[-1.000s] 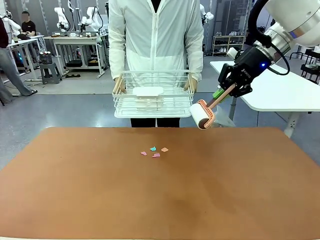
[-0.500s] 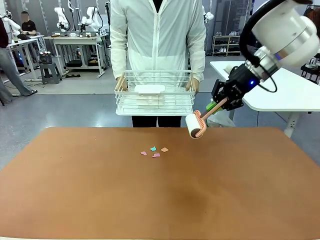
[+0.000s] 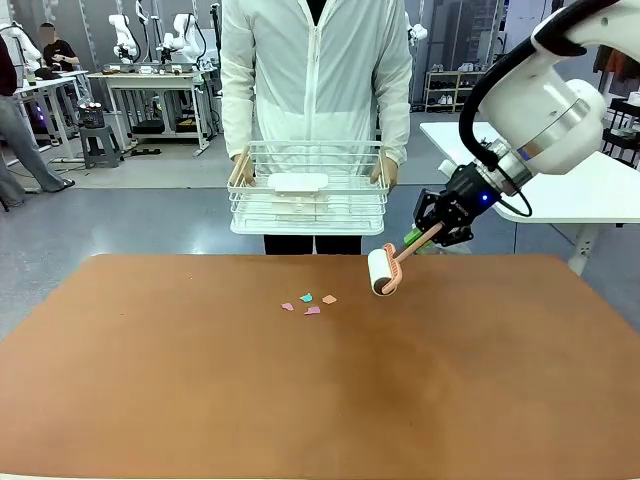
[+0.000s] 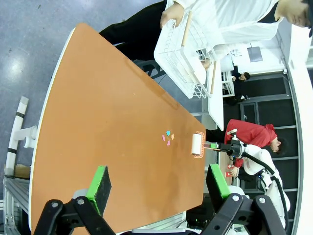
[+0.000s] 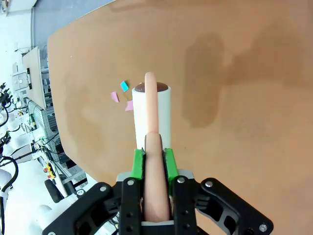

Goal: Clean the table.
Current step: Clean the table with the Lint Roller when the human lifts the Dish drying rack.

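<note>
The reddish-brown table [image 3: 320, 400] carries a small cluster of coloured paper scraps [image 3: 308, 302] near its far middle. My right gripper [image 3: 420, 237] is shut on the pink handle of a white lint roller [image 3: 381, 272]. The roller hangs low over the table, just right of the scraps; I cannot tell if it touches. The right wrist view shows the roller [image 5: 152, 115] straight ahead of the gripper [image 5: 154, 161], the scraps [image 5: 124, 95] just left of it. My left gripper [image 4: 159, 183] is open, high above the table [image 4: 107, 127], with nothing between its fingers.
A person in a white jacket stands at the far edge holding a white wire basket [image 3: 308, 190] with both hands, above and behind the table. A white-topped table [image 3: 560, 185] stands to the right. Grey workbenches and other people are farther back.
My right arm has come down and to the left with the lint roller, from beside the basket to low over the table near the scraps. The person has kept the basket still.
</note>
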Motion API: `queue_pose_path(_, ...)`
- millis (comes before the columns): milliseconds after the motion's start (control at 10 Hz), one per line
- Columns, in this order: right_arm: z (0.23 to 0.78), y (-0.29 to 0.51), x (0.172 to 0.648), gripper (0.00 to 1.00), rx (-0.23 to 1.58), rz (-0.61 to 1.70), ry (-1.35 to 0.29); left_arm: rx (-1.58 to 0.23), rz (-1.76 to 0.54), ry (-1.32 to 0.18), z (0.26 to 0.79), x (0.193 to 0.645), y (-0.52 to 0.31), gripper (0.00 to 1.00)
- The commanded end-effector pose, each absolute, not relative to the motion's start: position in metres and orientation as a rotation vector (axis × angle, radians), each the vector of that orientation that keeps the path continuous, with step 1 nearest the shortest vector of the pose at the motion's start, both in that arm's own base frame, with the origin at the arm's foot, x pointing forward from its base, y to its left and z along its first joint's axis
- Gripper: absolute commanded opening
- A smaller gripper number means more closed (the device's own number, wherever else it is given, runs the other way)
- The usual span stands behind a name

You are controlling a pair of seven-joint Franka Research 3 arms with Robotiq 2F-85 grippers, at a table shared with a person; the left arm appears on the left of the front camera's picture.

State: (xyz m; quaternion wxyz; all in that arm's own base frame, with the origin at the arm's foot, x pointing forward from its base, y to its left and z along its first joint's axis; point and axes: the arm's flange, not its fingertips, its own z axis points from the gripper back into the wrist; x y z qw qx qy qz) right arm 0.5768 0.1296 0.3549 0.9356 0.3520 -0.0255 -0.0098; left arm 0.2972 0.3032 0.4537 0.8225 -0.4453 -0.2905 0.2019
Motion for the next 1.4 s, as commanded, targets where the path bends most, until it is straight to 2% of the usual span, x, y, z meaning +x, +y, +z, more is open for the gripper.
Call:
queue_pose_path(0,0.337,0.133,0.588,0.21,0.742,-0.012,-0.069,-0.964,0.413,-0.638,0.455,0.295,0.305,1.0)
queue_pose_path(900,0.273,0.144,0.594,0.21,0.7,-0.065,0.037,-0.964,0.413,-0.638,0.455,0.295,0.305,1.0)
queue_pose_path(1100,0.276,0.176,0.591,0.21,0.712,-0.031,0.065,-0.964,0.413,-0.638,0.455,0.295,0.305,1.0)
queue_pose_path(1300,0.264,0.248,0.586,0.21,0.706,-0.03,0.101,-0.964,0.413,-0.638,0.455,0.295,0.305,1.0)
